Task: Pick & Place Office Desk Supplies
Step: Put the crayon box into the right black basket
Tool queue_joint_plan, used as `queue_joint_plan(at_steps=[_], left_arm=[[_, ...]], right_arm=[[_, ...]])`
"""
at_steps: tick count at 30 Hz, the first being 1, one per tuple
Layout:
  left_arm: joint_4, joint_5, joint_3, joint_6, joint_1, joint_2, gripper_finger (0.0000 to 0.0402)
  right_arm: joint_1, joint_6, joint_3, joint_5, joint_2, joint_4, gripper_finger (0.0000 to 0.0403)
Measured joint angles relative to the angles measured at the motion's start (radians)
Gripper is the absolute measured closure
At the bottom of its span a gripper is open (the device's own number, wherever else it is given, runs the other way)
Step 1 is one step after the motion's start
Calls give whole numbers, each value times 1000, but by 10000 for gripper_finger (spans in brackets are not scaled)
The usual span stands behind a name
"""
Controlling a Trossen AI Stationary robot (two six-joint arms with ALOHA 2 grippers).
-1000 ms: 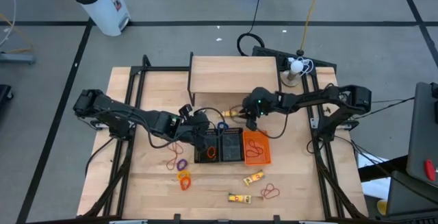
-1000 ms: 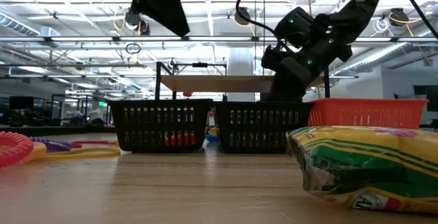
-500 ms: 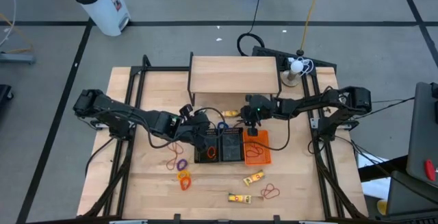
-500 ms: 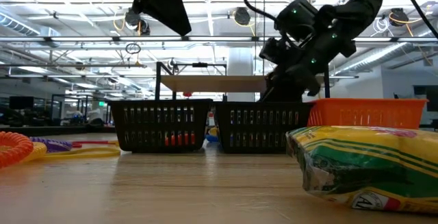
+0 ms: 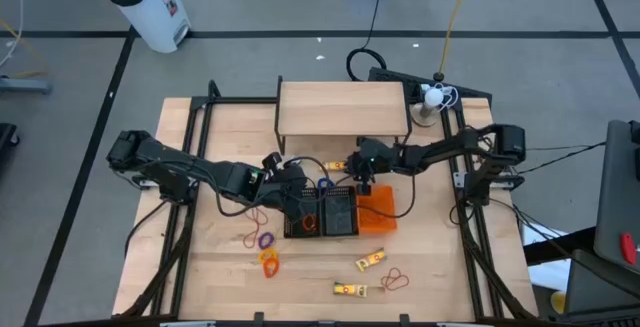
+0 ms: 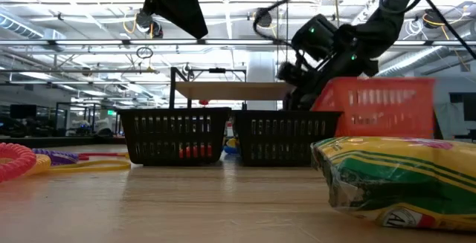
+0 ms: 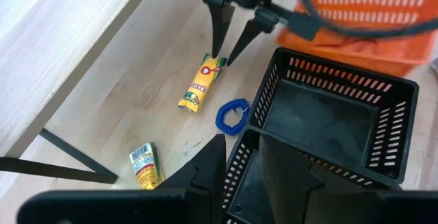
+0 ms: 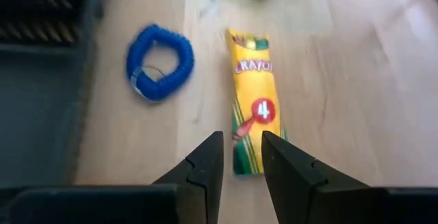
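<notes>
At the table's near edge: loose crayon packs [image 5: 371, 259] and rubber bands [image 5: 268, 260], not yet collected. Mid-table: left claw [image 7: 243, 142], slightly spread, empty, over the black baskets [image 7: 349, 66]. At their 3 o'clock: orange basket [image 6: 379, 105], newly tipped up, probably nudged by the right arm. At 12 o'clock: right claw [image 8: 239, 138], just arrived, narrowly spread astride a yellow crayon pack [image 8: 252, 114] beside a blue coil [image 8: 159, 71]; contact unclear, orange basket's contents hidden.

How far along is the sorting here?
Partly done: red bands lie in the left black basket. In hand: the right gripper, part open, is over a crayon pack by the blue coil. Three more packs and bands wait.
</notes>
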Motion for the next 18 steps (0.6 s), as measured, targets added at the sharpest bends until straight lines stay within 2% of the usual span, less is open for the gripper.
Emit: queue_joint_plan(at_steps=[5, 18], left_arm=[[-1, 0, 0, 0, -6, 0, 309], [0, 16, 0, 0, -13, 0, 309]], right_arm=[[1, 3, 0, 93, 38, 29, 314], [21, 23, 0, 99, 13, 62, 314]])
